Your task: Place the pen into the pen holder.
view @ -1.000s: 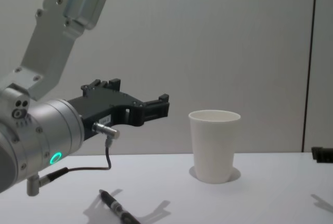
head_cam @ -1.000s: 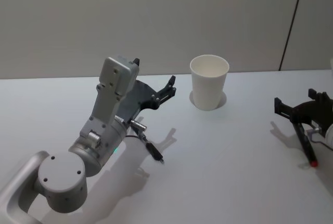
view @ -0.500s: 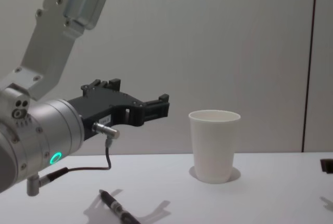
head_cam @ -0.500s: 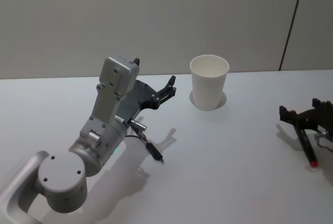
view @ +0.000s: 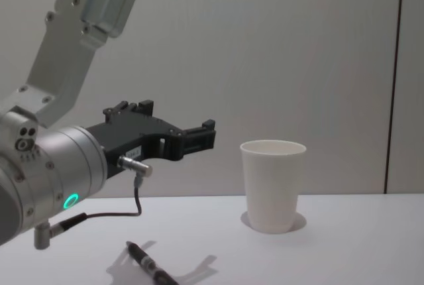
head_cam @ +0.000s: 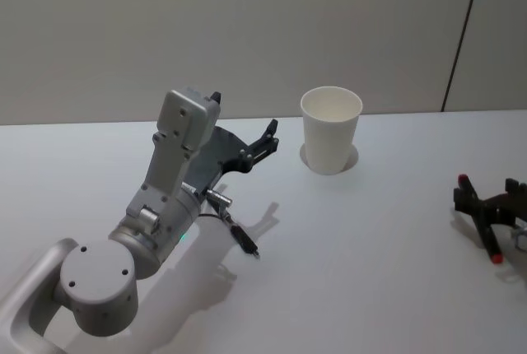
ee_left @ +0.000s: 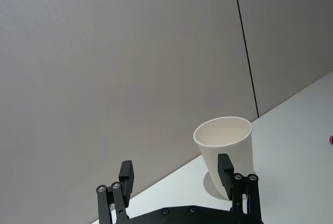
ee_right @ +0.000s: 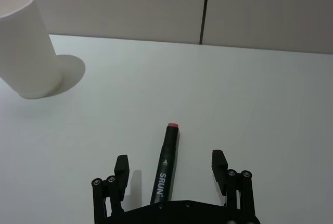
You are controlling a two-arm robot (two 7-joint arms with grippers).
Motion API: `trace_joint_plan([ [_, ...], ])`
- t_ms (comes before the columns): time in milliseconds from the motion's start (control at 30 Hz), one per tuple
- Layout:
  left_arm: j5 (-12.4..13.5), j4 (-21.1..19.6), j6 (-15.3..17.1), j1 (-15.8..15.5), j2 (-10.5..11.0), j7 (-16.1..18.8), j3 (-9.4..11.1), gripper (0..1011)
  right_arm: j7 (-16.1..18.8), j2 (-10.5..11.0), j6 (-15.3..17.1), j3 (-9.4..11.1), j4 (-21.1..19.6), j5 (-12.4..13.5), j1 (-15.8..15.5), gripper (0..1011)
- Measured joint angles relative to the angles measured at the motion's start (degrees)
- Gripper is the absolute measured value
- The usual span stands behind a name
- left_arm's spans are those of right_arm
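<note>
We see a plain white bench (head_cam: 370, 230), smooth and matte, spreading across the whole foreground. Behind it rises a pale grey wall (head_cam: 165, 25), which meets the bench's far edge in a straight line. A thin dark seam (head_cam: 463, 33) runs down the wall on the right side, splitting it into a broad panel and a narrower one. Soft grey shadows lie on the bench.

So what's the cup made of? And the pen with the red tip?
Cup: looks like paper, matte white, thin wall with a rolled rim. Pen, by the right gripper: probably plastic, smooth black barrel with white print and a red end.
</note>
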Motion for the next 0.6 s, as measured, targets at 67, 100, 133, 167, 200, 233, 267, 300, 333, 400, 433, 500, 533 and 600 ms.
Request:
trace_joint_plan([
  [67,0.0,0.0,0.0,0.0,0.0,0.0,0.0,1001,-0.1,0.01,0.2,0.05,0.03,0.21,-0.29,1002],
  [100,0.0,0.0,0.0,0.0,0.0,0.0,0.0,1001,-0.14,0.0,0.29,0.05,0.09,0.27,-0.36,1002],
  [133,0.0,0.0,0.0,0.0,0.0,0.0,0.0,1001,-0.16,-0.01,0.35,0.05,0.2,0.32,-0.44,1002],
  [167,0.0,0.0,0.0,0.0,0.0,0.0,0.0,1001,-0.19,-0.06,0.43,0.05,0.38,0.39,-0.56,1002],
  [200,0.0,0.0,0.0,0.0,0.0,0.0,0.0,1001,-0.21,-0.1,0.49,0.04,0.49,0.42,-0.6,1002],
  [233,0.0,0.0,0.0,0.0,0.0,0.0,0.0,1001,-0.22,-0.15,0.52,0.02,0.62,0.43,-0.64,1002],
  [267,0.0,0.0,0.0,0.0,0.0,0.0,0.0,1001,-0.23,-0.19,0.55,-0.01,0.72,0.44,-0.67,1002],
  [300,0.0,0.0,0.0,0.0,0.0,0.0,0.0,1001,-0.23,-0.29,0.6,-0.1,0.96,0.45,-0.71,1002],
  [333,0.0,0.0,0.0,0.0,0.0,0.0,0.0,1001,-0.23,-0.34,0.62,-0.16,1.07,0.45,-0.72,1002],
  [400,0.0,0.0,0.0,0.0,0.0,0.0,0.0,1001,-0.23,-0.5,0.63,-0.28,1.42,0.45,-0.76,1002],
  [433,0.0,0.0,0.0,0.0,0.0,0.0,0.0,1001,-0.22,-0.56,0.63,-0.33,1.54,0.43,-0.76,1002],
  [500,0.0,0.0,0.0,0.0,0.0,0.0,0.0,1001,-0.21,-0.65,0.61,-0.39,1.68,0.39,-0.76,1002],
  [533,0.0,0.0,0.0,0.0,0.0,0.0,0.0,1001,-0.19,-0.72,0.54,-0.43,1.81,0.34,-0.76,1002],
  [600,0.0,0.0,0.0,0.0,0.0,0.0,0.0,1001,-0.18,-0.8,0.47,-0.48,1.93,0.29,-0.76,1002],
])
